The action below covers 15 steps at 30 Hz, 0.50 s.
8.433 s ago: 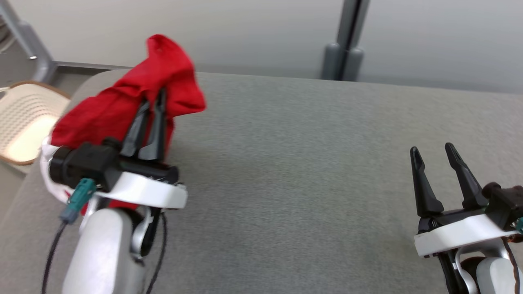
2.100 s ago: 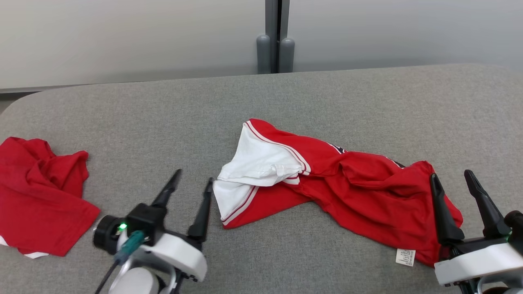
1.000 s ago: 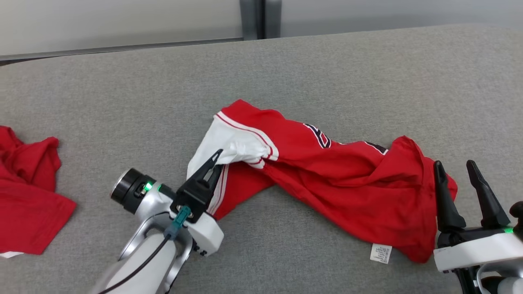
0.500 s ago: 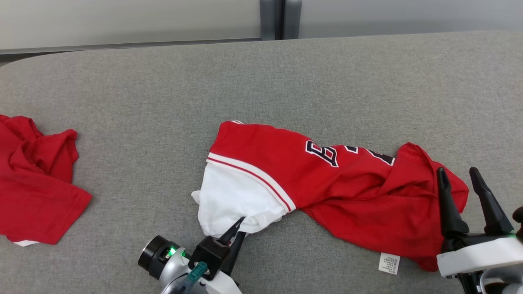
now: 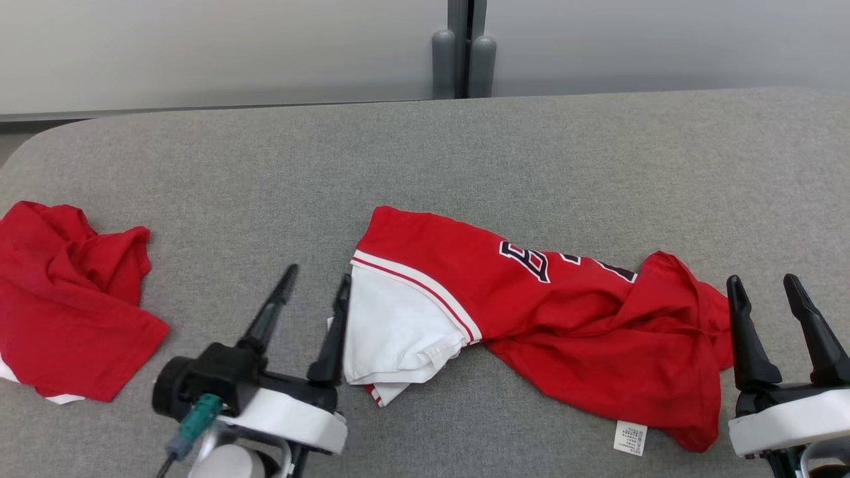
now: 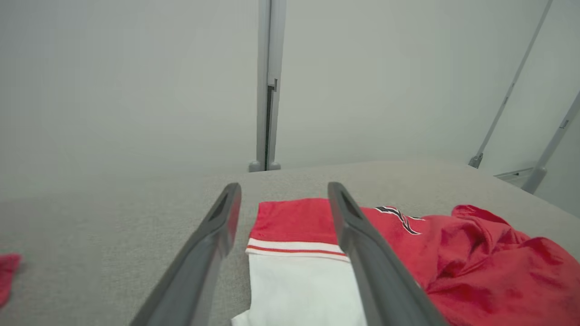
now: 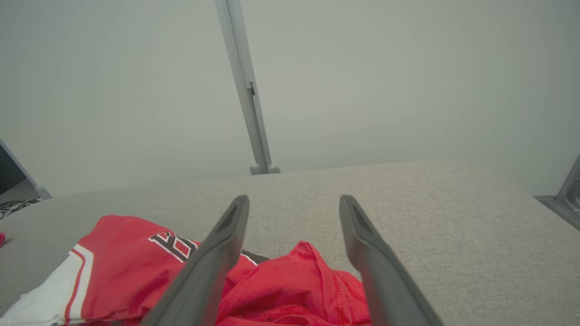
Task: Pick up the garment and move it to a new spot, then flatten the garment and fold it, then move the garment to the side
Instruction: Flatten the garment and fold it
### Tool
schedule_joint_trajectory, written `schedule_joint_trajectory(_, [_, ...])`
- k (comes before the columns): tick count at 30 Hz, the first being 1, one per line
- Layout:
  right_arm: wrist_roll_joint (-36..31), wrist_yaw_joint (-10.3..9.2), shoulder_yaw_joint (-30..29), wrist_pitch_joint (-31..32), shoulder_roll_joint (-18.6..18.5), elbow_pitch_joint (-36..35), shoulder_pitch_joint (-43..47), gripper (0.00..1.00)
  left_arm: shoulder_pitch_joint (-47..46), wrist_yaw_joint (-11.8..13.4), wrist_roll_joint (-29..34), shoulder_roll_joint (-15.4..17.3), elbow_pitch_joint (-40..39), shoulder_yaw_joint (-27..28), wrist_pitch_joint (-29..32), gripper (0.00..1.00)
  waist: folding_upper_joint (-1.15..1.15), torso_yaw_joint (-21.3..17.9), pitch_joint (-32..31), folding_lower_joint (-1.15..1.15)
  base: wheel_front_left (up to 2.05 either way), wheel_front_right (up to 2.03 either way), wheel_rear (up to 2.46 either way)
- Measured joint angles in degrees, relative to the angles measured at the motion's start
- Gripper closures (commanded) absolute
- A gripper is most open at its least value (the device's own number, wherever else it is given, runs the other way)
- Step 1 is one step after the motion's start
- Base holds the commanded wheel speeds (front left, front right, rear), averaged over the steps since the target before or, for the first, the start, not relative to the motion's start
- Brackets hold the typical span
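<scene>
Red jersey (image 5: 531, 312) lies lengthwise on the table (image 5: 597, 146), about the middle of its width and nearer its front edge than its far one. The jersey's left end is fairly flat: a white sleeve (image 5: 392, 332) edged with a thin red stripe, its lower part folded over itself. Dark letters outlined in white run across the red cloth toward the table's right end. There the jersey is bunched into loose folds. A small white label (image 5: 631, 438) sticks out from the hem on the side facing the table's front edge.

The left gripper (image 5: 317, 273) hangs over the table's front part, left of centre, fingers spread wide and clamped on nothing. Its right finger stands just beside the sleeve's outer edge; whether it touches the cloth I cannot tell. In the left wrist view the sleeve lies on the table below the gap between the two fingers.

The right gripper (image 5: 762, 279) is over the table's front right part, fingers also apart and holding nothing. Its left finger crosses the bunched end in the head view, and in the right wrist view that bunch sits low between the fingers.

A second red cloth (image 5: 66, 305) lies crumpled at the table's left end. A grey post (image 5: 463, 46) rises behind the middle of the table's far edge.
</scene>
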Motion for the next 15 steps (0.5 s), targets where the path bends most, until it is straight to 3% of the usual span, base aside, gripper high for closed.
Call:
schedule_joint_trajectory(7, [-1.26, 0.0, 0.6, 1.63, -0.36, -0.71, 1.26, 0.0, 1.77, 1.87, -4.5, 2.44, 0.24, 7.32, -0.78, 0.0, 0.0, -0.21, -2.5, 0.0, 0.0, 0.0, 0.0])
schedule_joint_trajectory(15, [-1.67, 0.0, 1.47, 2.71, -0.92, -1.43, 2.65, 0.0, 5.26, 1.7, -5.93, 3.81, 3.75, 8.4, -0.91, 0.0, 0.0, -1.04, -4.26, 0.0, 0.0, 0.0, 0.0])
